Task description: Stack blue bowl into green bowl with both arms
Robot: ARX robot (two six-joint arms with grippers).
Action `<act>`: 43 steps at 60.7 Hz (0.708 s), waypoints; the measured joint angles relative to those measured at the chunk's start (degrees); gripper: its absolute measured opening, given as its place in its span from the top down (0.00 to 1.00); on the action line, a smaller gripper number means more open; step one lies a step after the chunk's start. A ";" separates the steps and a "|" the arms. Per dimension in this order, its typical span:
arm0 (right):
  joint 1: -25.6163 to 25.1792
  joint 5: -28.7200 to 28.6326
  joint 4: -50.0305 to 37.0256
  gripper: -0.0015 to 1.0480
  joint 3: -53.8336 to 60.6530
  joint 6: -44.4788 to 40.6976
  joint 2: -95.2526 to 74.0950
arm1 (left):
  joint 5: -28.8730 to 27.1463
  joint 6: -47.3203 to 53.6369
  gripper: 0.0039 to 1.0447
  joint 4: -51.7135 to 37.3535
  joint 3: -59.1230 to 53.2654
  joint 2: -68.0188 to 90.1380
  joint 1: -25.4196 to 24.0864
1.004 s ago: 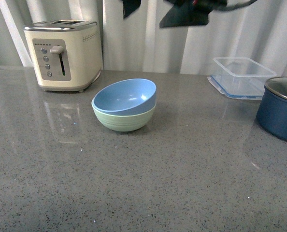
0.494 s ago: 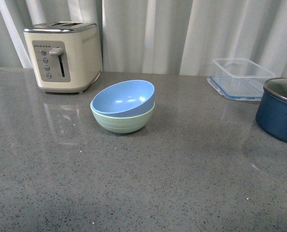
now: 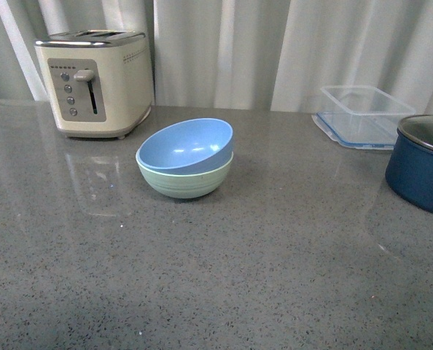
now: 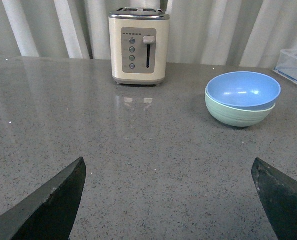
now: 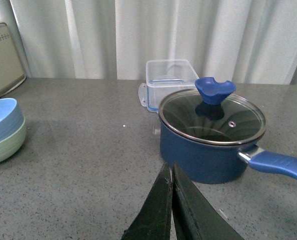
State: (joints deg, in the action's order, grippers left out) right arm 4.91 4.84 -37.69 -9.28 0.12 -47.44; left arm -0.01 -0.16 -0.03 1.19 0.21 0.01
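The blue bowl (image 3: 186,145) sits tilted inside the green bowl (image 3: 185,181) on the grey table (image 3: 216,277), near the toaster (image 3: 94,82). The right wrist view shows the pot's (image 5: 211,135) glass lid and the right tool (image 5: 171,200) clenched; the left tool (image 4: 168,195) is released, fingers wide apart

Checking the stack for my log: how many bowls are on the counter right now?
2. The blue bowl sits tilted inside the green bowl, mid-counter, in front of the toaster and to its right. No other bowl shows in any view.
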 joint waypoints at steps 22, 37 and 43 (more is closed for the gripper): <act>-4.76 -4.59 6.03 0.99 5.25 -0.02 11.19 | 0.00 0.00 0.06 0.00 0.00 0.00 0.00; -4.76 -4.72 9.86 0.99 9.01 -0.02 19.21 | 0.00 0.00 0.06 0.00 0.00 0.00 0.00; -4.76 -4.74 12.90 0.99 9.01 -0.02 22.47 | -0.02 0.00 0.06 0.00 0.00 0.00 0.00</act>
State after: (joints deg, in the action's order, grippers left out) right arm 0.14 0.10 -24.80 -0.27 0.10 -24.97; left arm -0.03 -0.16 -0.03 1.19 0.21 0.01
